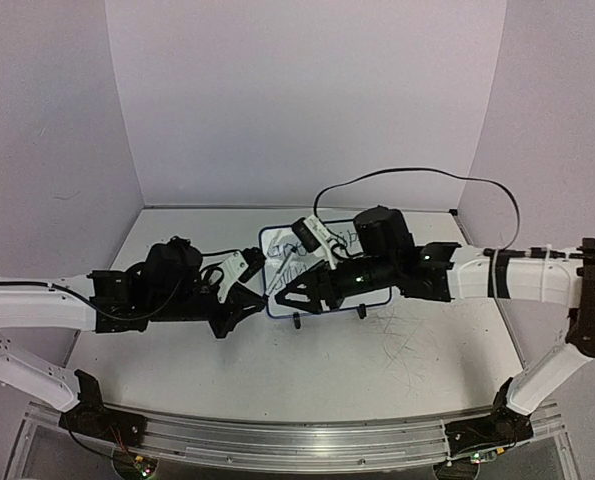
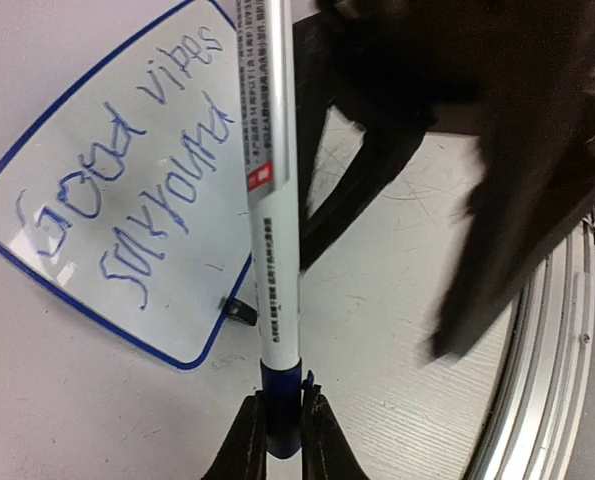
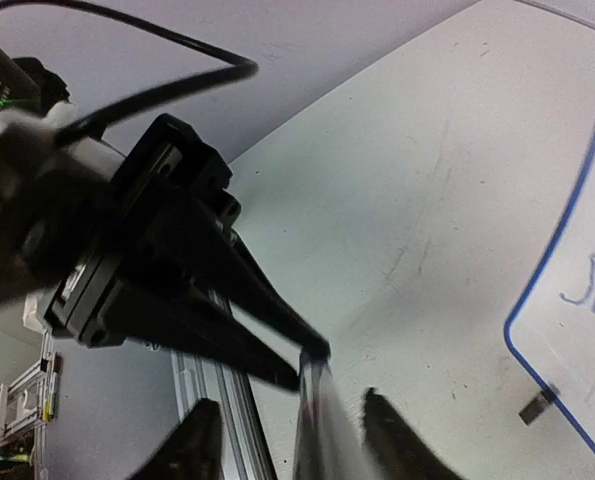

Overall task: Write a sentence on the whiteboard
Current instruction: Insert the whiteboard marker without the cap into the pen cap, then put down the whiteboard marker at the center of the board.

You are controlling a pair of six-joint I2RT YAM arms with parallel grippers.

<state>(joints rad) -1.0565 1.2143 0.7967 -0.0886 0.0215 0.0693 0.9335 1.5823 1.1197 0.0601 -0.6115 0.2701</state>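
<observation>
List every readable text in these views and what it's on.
"Good vibes": first line of blue writing on the whiteboard.
"Sayyourd", roughly: second line, scrawled, uncertain.
Marker barrel: fine print and a red label, too small to read.
Right wrist view: only cut-off strokes of the same writing.

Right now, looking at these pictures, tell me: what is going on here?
The left gripper is shut on the blue end of a white marker, holding it beside the whiteboard. The sentence on the board runs to two handwritten lines, the first reading "Good vibes". The right gripper stands open, its fingers either side of what looks like the marker's other end, not gripping it.
</observation>
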